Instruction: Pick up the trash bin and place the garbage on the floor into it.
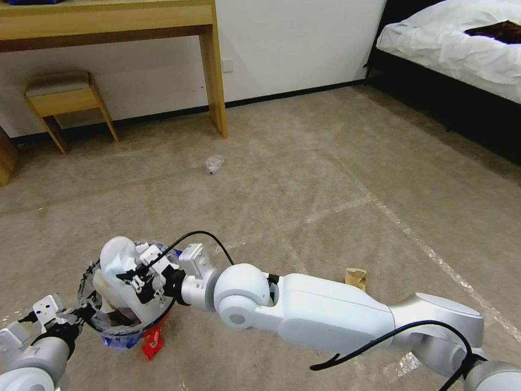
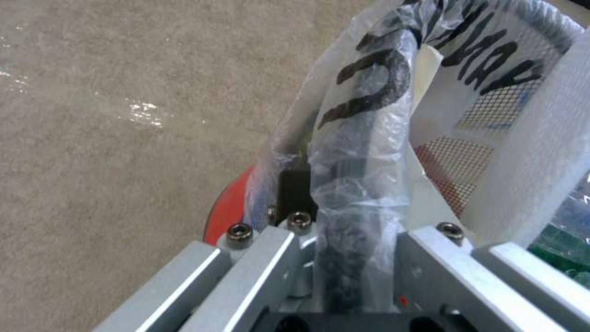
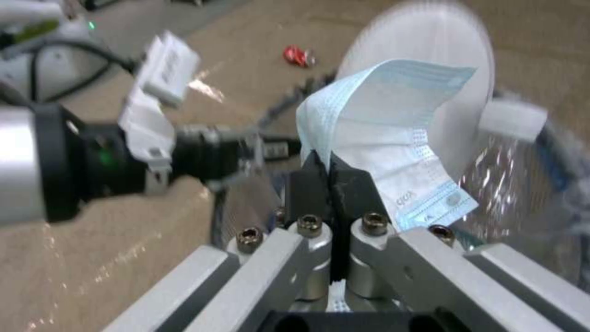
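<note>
Two grippers engaged. Left gripper (image 2: 344, 230) clamps the trash bin (image 1: 122, 326) by its bag-wrapped rim, low at the robot's left. Right gripper (image 3: 332, 184), over the bin mouth, pinches a face mask (image 3: 393, 152): light, limp, best held by an edge. A white slipper sole (image 1: 116, 258) stands inside.

**A:** Clamped in the right gripper (image 3: 331, 173): pale blue face mask (image 3: 393, 152), fine pleat lines, white inside. Behind it, plain white slipper sole (image 3: 430, 60).

**B:** Pinched by the left gripper (image 2: 344, 221): trash bin (image 2: 224, 214), red wall, clear bag with black lettering. Just past the fingers, white mesh with red and blue patches.

**A:** Under the bin, red wrapper (image 1: 152, 342). Far off, beige carpet (image 1: 304, 179), clear bottle (image 1: 214, 163), brown cardboard scrap (image 1: 356, 277).
</note>
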Controlling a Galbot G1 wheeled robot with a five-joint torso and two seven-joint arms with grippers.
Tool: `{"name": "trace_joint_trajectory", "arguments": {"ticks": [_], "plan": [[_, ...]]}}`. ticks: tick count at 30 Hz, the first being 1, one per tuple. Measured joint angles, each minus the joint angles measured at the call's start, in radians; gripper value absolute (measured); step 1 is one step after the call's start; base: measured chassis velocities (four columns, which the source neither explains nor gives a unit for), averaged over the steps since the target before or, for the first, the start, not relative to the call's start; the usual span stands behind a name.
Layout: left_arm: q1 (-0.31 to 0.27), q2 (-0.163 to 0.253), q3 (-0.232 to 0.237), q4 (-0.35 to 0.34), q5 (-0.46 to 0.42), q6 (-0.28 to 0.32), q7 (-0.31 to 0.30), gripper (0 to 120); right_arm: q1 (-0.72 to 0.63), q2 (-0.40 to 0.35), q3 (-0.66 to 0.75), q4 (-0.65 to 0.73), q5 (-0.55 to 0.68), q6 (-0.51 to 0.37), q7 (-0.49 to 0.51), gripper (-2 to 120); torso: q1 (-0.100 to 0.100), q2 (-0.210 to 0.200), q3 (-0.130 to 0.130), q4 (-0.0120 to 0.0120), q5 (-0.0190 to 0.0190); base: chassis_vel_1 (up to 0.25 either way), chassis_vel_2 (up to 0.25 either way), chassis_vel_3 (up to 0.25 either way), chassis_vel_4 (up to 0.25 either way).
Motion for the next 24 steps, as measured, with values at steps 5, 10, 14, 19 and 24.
{"name": "trace_joint_trajectory", "arguments": {"ticks": [5,10,14,19,24], "plan": [[0.001,0.001,0.000,-0.002,-0.001,0.000,0.000,1,-0.001,0.002,-0.018,-0.014,-0.004,-0.015,0.016,0,0.000,0.000,0.000,0.0000,0.0000,0.000,0.000,0.000,0.000],[0.003,0.000,0.000,-0.007,-0.001,0.000,0.000,1,-0.002,0.005,-0.036,-0.032,-0.007,-0.031,0.027,0,0.000,0.000,0.000,-0.0001,0.0000,0.000,0.000,0.000,0.000],[0.005,-0.002,0.002,-0.009,0.000,0.000,0.000,1,-0.006,0.010,-0.045,-0.043,-0.009,-0.038,0.032,0,0.000,0.000,0.000,0.0000,0.0000,0.000,0.000,0.000,0.000],[0.007,-0.003,0.004,-0.010,0.001,0.000,0.001,1,-0.010,0.013,-0.055,-0.056,-0.011,-0.038,0.036,0,0.000,0.000,0.000,0.0000,0.0000,0.000,0.000,0.000,0.000],[0.006,-0.004,0.004,-0.011,0.001,0.000,0.001,1,-0.014,0.016,-0.066,-0.064,-0.011,-0.041,0.041,0,0.000,0.000,0.000,0.0000,0.0000,0.000,0.000,0.000,0.000]]}}
